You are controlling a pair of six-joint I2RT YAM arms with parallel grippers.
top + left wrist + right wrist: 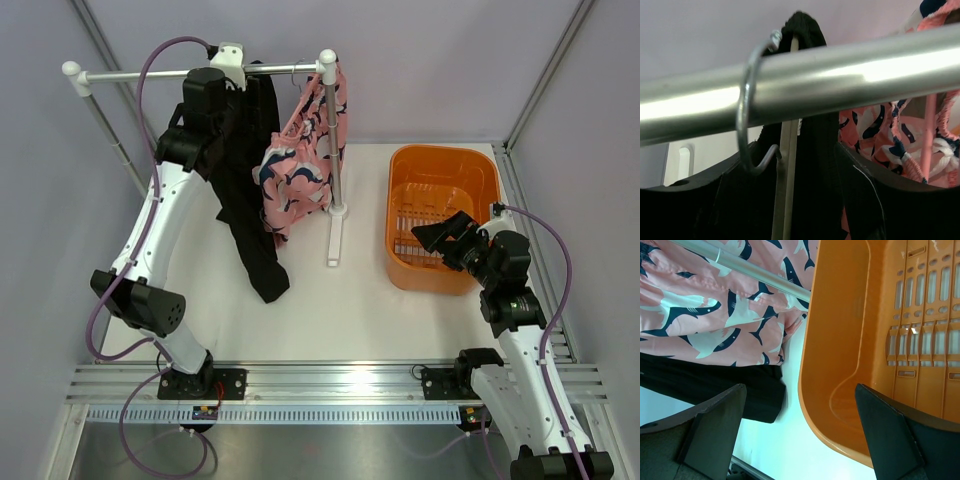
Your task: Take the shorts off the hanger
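Pink shark-print shorts (pixel 298 160) hanging bunched near the rail's (pixel 150 73) right end.

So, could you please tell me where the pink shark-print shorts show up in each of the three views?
Top external: the pink shorts hang upper centre, at the right end of the rail.
Left wrist: the shorts are on the right, behind the rail.
Right wrist: the shorts fill the upper left, beside the orange basket.
Shared landmark: the black garment, next to the shorts in every view.
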